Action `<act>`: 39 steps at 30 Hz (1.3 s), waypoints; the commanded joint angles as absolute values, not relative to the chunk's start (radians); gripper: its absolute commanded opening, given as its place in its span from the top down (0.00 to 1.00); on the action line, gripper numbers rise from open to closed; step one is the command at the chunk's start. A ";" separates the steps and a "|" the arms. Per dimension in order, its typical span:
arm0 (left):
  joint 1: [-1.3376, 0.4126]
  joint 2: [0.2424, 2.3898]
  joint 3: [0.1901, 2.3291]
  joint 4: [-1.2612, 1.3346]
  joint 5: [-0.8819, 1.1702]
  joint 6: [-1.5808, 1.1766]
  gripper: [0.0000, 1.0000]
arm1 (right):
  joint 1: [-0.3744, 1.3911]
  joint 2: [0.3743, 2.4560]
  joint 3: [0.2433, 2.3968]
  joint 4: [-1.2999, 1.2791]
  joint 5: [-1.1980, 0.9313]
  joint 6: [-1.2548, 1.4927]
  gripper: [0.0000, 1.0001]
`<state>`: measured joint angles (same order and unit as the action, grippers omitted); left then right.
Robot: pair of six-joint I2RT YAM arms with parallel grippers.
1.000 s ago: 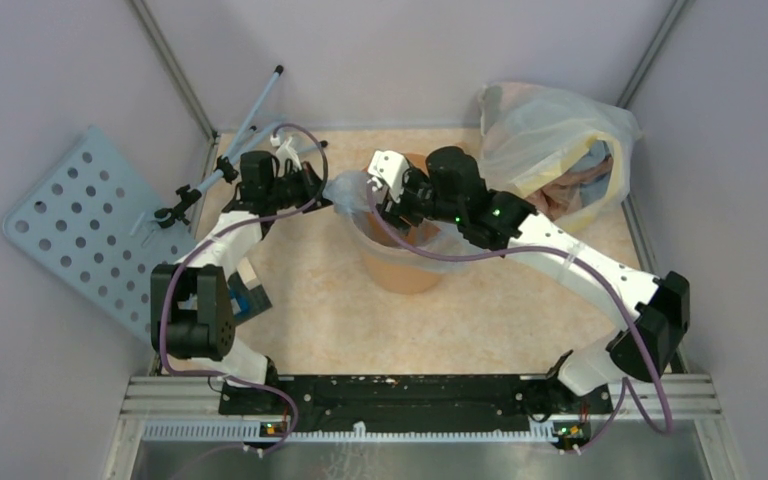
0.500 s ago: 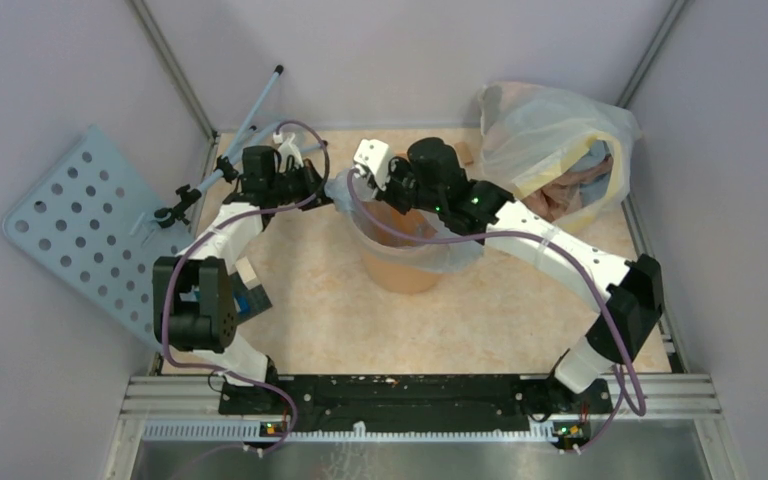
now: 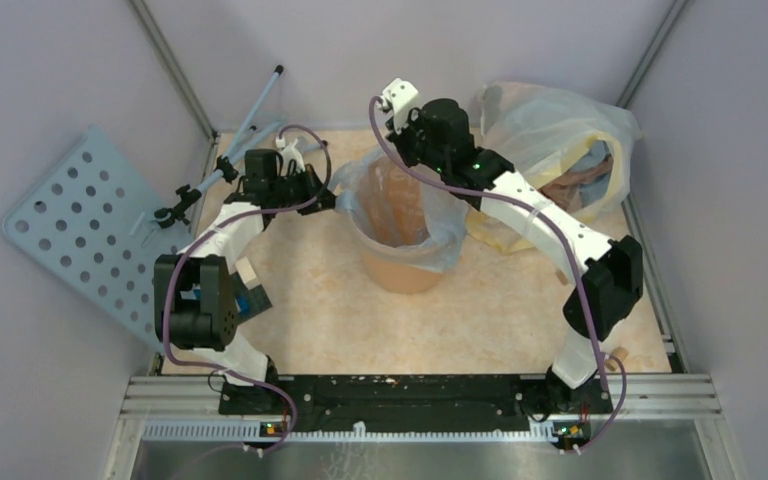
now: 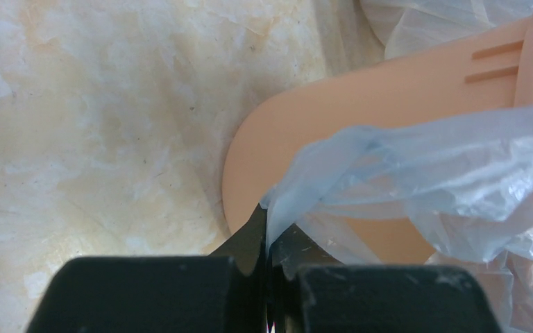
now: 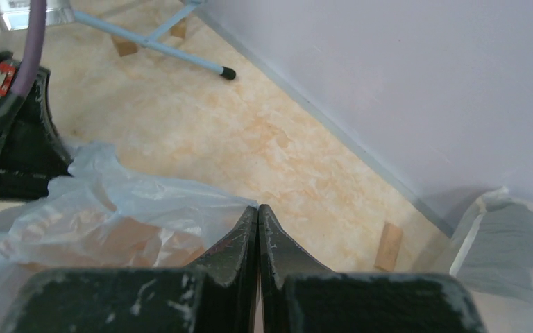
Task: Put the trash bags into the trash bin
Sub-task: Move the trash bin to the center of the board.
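Trash bag [image 3: 438,232] drapes the trash bin [image 3: 400,276]; left pincer [image 4: 267,214] and right pincer [image 5: 258,209] are both clamped on its rim.

Clear yellow-edged bag [image 3: 560,120] occupies table's [image 3: 310,320] far right corner; perforated grey panel [image 3: 80,230] leans beyond table's left edge; pale blue rod [image 3: 250,115] at far left.

Thin, crinkly, translucent grey-bluish plastic trash bag [image 3: 447,232]: mouth open, spread over the rim of the bin and lining its inside. Film hangs down the outer wall on the right and near sides. Left edge stretches out taut to a pinched point; far edge stands raised above the rim.

Round orange plastic trash bin [image 3: 400,275]: upright, mid-table, tapered lower wall bare on the near side.
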<state>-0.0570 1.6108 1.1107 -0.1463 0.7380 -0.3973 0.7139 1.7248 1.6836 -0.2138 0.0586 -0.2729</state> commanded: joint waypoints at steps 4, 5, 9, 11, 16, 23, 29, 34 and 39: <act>-0.062 1.569 1.083 -0.165 0.723 -0.361 1.00 | 0.666 1.823 1.860 -0.279 0.075 -0.165 1.00; -0.062 1.562 1.078 -0.167 0.719 -0.359 1.00 | 0.660 1.835 1.873 -0.292 0.082 -0.160 1.00; -0.062 1.551 1.074 -0.178 0.718 -0.354 1.00 | 0.631 1.886 1.934 -0.353 0.082 -0.133 1.00; -0.061 1.547 1.072 -0.181 0.717 -0.354 1.00 | 0.619 1.908 1.961 -0.385 0.090 -0.117 1.00; -0.063 1.541 1.062 -0.180 0.720 -0.354 1.00 | 0.578 1.949 2.000 -0.462 0.078 -0.068 1.00; -0.063 1.538 1.045 -0.175 0.730 -0.354 1.00 | 0.560 1.982 2.113 -0.620 0.033 -0.058 0.81; -0.063 1.537 1.046 -0.175 0.727 -0.354 1.00 | 0.560 1.940 2.204 -0.736 0.138 -0.079 0.49; -0.063 1.539 1.053 -0.178 0.717 -0.348 1.00 | 0.587 1.854 2.199 -0.815 0.244 -0.133 0.40; -0.063 1.551 1.065 -0.181 0.721 -0.349 1.00 | 0.731 1.813 2.184 -0.886 0.476 -0.227 0.21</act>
<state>-0.0624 1.5784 1.0523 -0.1947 0.7174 -0.3664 0.6186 1.8965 2.1605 -0.8154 0.2832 -0.1432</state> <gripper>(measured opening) 0.005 0.763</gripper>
